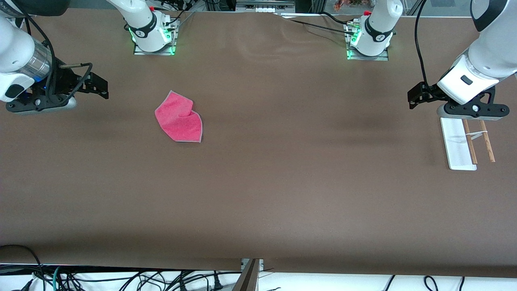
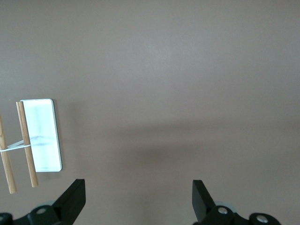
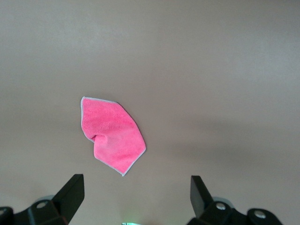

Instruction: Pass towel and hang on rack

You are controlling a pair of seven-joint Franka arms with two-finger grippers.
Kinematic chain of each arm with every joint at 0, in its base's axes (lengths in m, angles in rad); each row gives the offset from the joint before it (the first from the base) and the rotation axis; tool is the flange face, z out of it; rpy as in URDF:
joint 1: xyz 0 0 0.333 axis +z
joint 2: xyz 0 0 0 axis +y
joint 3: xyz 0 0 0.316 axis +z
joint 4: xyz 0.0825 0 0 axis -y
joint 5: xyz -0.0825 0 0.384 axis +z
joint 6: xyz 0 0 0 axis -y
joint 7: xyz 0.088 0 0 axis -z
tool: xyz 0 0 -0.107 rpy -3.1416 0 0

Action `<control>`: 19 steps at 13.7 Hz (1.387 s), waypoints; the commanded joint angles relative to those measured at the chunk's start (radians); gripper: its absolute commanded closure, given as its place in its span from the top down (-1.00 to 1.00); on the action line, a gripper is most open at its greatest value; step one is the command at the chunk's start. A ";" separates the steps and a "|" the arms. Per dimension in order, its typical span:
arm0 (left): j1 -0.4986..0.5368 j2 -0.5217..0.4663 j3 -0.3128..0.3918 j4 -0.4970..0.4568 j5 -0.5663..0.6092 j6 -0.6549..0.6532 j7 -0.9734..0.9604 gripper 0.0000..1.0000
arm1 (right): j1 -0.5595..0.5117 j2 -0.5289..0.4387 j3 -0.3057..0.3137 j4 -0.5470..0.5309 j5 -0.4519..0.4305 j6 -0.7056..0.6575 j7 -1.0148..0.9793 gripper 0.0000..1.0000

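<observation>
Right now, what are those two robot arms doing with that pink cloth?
Nothing is being held yet. The towel lies crumpled on the table, toward the right arm's end. The right gripper hangs open in the air beside it. The left gripper hangs open by the rack, which has no towel on it.

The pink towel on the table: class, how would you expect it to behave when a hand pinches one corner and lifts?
The towel lies rumpled with a fold across it, so it is probably floppy and would drape down. It looks thin, likely light. Its fuzzy surface suggests it should not slip easily.
</observation>
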 commanded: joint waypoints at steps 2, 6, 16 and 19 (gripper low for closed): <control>-0.009 0.022 0.000 0.040 0.005 -0.018 -0.014 1.00 | 0.001 0.005 0.000 0.017 0.018 0.024 0.014 1.00; -0.006 0.022 0.002 0.040 0.004 -0.016 -0.017 1.00 | 0.052 0.032 0.002 0.017 0.047 0.068 0.078 1.00; 0.005 0.018 0.003 0.038 0.001 -0.015 -0.014 1.00 | 0.079 0.146 0.002 0.007 0.043 0.146 0.114 1.00; 0.006 0.019 0.003 0.038 0.001 -0.013 -0.012 1.00 | 0.117 0.218 0.002 -0.001 0.036 0.208 0.120 1.00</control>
